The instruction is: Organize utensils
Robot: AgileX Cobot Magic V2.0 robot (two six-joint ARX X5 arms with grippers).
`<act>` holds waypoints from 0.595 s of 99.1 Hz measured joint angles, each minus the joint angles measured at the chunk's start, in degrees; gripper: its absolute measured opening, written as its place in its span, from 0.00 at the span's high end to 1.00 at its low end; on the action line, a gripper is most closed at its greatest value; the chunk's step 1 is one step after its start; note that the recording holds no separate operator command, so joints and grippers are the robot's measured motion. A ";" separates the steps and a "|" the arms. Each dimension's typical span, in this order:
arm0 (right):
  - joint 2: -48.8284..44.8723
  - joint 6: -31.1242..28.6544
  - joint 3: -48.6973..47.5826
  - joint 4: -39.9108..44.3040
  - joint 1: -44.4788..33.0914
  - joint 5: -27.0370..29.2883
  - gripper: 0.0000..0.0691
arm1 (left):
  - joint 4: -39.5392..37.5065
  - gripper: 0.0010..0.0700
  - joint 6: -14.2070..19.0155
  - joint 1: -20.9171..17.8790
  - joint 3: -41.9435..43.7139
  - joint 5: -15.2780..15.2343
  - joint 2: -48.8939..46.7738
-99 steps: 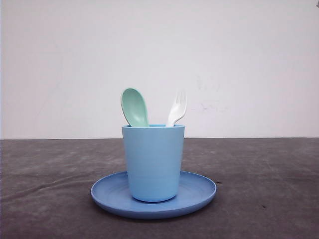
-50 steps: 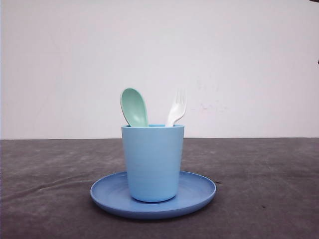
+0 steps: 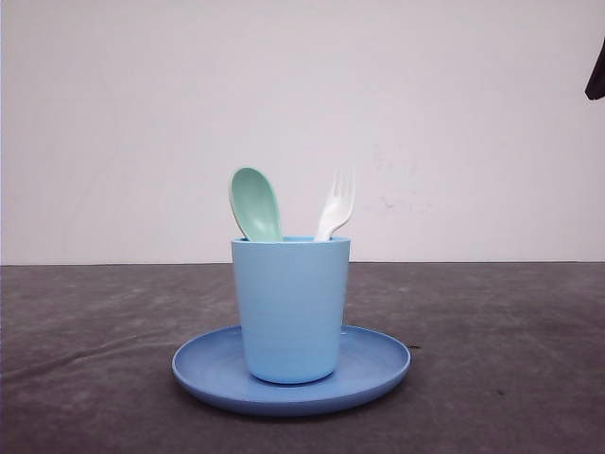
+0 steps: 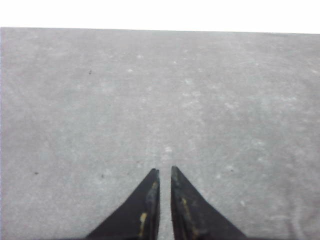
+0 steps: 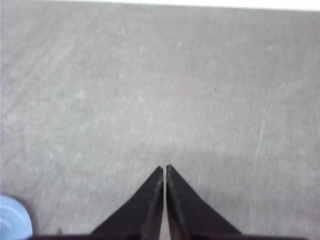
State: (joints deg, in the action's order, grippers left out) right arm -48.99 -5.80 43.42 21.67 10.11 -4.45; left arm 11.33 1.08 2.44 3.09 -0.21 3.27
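Front view: mint spoon (image 3: 255, 203), white fork (image 3: 336, 205) upright; both hands narrow, empty.

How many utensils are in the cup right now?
2. The mint-green spoon stands at the left of the blue cup, the white fork at the right. The cup wall could hide something shorter.

Cup (image 3: 290, 307) on plate (image 3: 378, 364) mid-table — spoon (image 3: 253, 202), fork (image 3: 337, 202) protrude upward; table (image 3: 510, 340) open both sides.
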 joint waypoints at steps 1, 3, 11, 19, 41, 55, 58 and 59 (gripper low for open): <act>0.00 0.00 0.00 -0.11 0.00 0.00 0.99 | -0.02 0.99 -0.02 -0.02 -0.22 0.00 -0.35; 0.00 0.00 0.00 -0.26 0.00 0.00 0.99 | -0.02 0.99 -0.02 -0.07 -0.55 0.00 -1.05; 0.00 0.00 0.00 -0.85 0.00 0.00 0.99 | -0.83 0.99 -0.02 -0.07 -1.20 -0.02 -2.64; 0.00 0.00 0.00 -1.84 0.00 0.00 0.99 | -0.81 0.99 -0.04 -0.07 -1.25 -0.07 -3.06; 0.00 0.00 0.00 -3.13 0.00 0.00 0.99 | -0.81 1.00 -0.50 -0.07 -1.25 -0.07 -3.02; 0.00 0.00 0.00 -3.65 0.00 0.00 0.99 | -0.81 1.00 -0.50 -0.07 -1.25 -0.07 -3.02; 0.00 0.00 0.00 -3.74 0.00 0.00 0.99 | -0.81 1.00 -0.52 -0.07 -1.25 -0.07 -3.02; 0.00 0.00 0.00 -3.78 0.00 0.00 0.99 | -0.81 1.00 -0.52 -0.07 -1.25 -0.07 -3.02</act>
State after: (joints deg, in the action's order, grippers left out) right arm -48.99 -5.80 43.42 17.89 10.11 -4.45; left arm 10.52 0.56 2.37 1.85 -0.27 0.25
